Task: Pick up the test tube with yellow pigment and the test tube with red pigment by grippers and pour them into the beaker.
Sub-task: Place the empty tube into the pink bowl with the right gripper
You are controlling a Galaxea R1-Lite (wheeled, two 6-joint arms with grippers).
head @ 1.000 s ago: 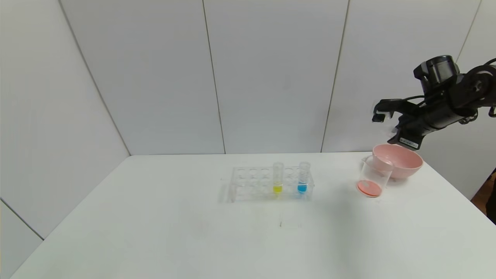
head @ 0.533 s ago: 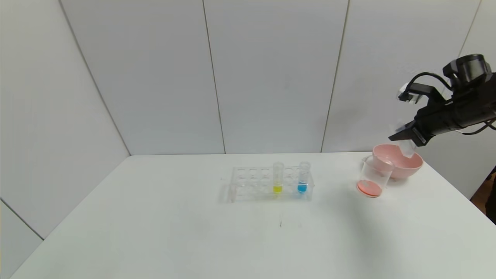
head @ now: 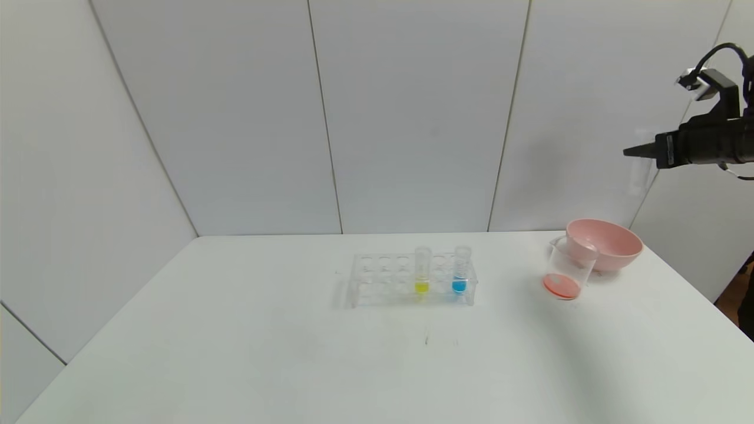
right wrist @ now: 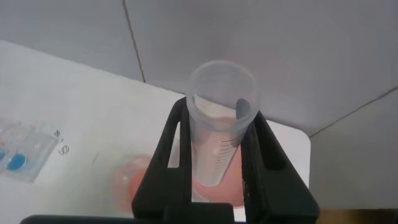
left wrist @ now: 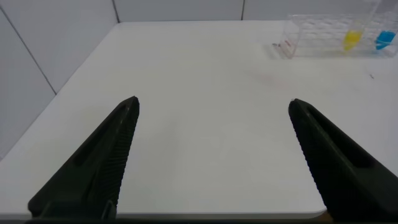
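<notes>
High above the pink bowl (head: pixel 604 242), the right tool (right wrist: pixel 217 143) clamps an emptied clear test tube (right wrist: pixel 219 118). The beaker (head: pixel 566 268), holding red-orange liquid, touches the bowl; the yellow-pigment tube (head: pixel 422 270) stands racked well left of it. The left tool (left wrist: pixel 211 112) hangs wide open, holding nothing.

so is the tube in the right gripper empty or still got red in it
Empty: the test tube clamped in the right gripper looks clear, and the beaker holds red liquid.
</notes>
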